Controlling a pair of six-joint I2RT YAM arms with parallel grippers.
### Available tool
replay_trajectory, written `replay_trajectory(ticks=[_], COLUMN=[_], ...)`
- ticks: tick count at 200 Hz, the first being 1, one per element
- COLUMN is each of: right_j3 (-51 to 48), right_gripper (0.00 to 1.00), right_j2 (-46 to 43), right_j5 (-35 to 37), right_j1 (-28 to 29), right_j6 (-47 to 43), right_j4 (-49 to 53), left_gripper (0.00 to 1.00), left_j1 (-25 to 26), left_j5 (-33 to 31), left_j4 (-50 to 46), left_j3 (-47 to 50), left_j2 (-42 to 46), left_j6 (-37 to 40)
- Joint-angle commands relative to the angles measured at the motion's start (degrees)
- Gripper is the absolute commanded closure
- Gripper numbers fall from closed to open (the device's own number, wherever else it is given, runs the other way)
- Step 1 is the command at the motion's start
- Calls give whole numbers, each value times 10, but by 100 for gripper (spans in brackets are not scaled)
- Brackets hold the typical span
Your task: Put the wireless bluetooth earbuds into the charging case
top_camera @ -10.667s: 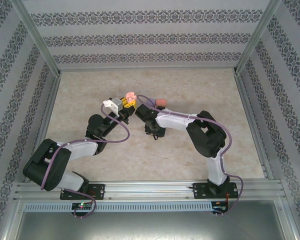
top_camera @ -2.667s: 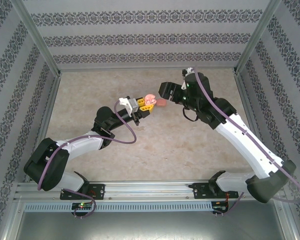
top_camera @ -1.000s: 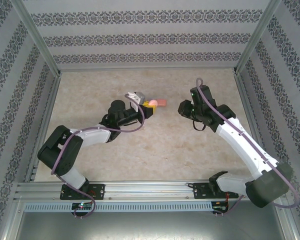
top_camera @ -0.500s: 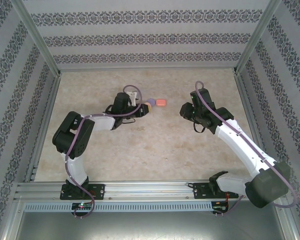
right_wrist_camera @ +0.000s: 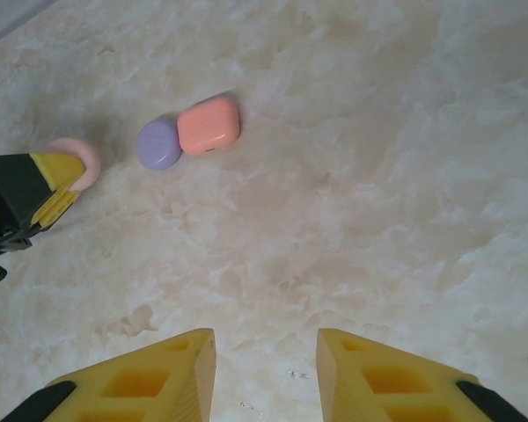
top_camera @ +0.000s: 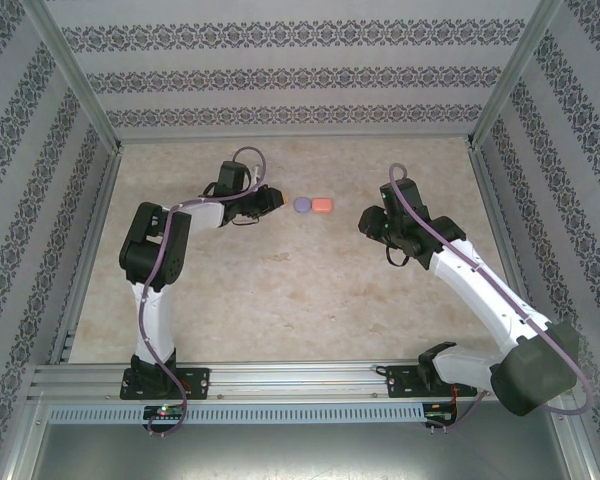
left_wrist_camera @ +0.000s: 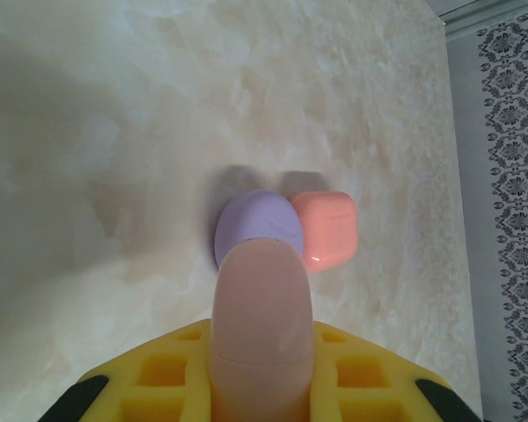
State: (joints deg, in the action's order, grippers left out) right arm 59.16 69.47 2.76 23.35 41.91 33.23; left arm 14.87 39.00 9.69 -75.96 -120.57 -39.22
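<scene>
The desk (top_camera: pixel 310 300) is a pale, marbled surface, boxed in by patterned wallpaper walls (top_camera: pixel 300 80) and a metal frame.

Left claw (top_camera: pixel 267 201): clenched on a pale salmon charging case (left_wrist_camera: pixel 262 308), which juts out past the yellow fingers (left_wrist_camera: pixel 158 378). Right claw (right_wrist_camera: pixel 266 345): released, jaws apart and holding nothing, at the right of centre in the top view.

Location: a purple charging case (left_wrist_camera: pixel 255 227) and a coral charging case (left_wrist_camera: pixel 327 229) lie flat and touching in the upper middle of the top view, purple on the left. The held case hangs just left of them.

Condition: all three cases are smooth, rounded and glossy. All appear closed, and a faint seam crosses the held one. I cannot tell whether any earbuds sit inside.

Risks, in my judgement:
- The held case is slick and convex, so extra squeeze or a jolt could make it squirt out of the claw.
- Its nose points at the purple case, so any advance could knock that case and push the coral one along with it.
- Neither lid looks open, so an insertion attempted now would fail.
</scene>
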Motion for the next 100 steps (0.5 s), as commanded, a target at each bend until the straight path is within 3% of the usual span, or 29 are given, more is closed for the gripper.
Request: replay_trajectory(ticks=[1,79,100], right_j3=[-1,4,6], right_gripper=[63,61,59], right_j2=[0,-4,-4], right_j5=[9,9,10], right_j1=[-4,-4,-4], right_j6=[2,0,0], right_j4=[-8,-6,-5], left_gripper=[100,99,94], left_j1=[-1,2,3], left_j5=[13,-21,-32], left_j4=[-77,-145,-179], left_j3=[-33,-84,-103], left_j2=[-21,-56,-64], left_j6=[11,6,9])
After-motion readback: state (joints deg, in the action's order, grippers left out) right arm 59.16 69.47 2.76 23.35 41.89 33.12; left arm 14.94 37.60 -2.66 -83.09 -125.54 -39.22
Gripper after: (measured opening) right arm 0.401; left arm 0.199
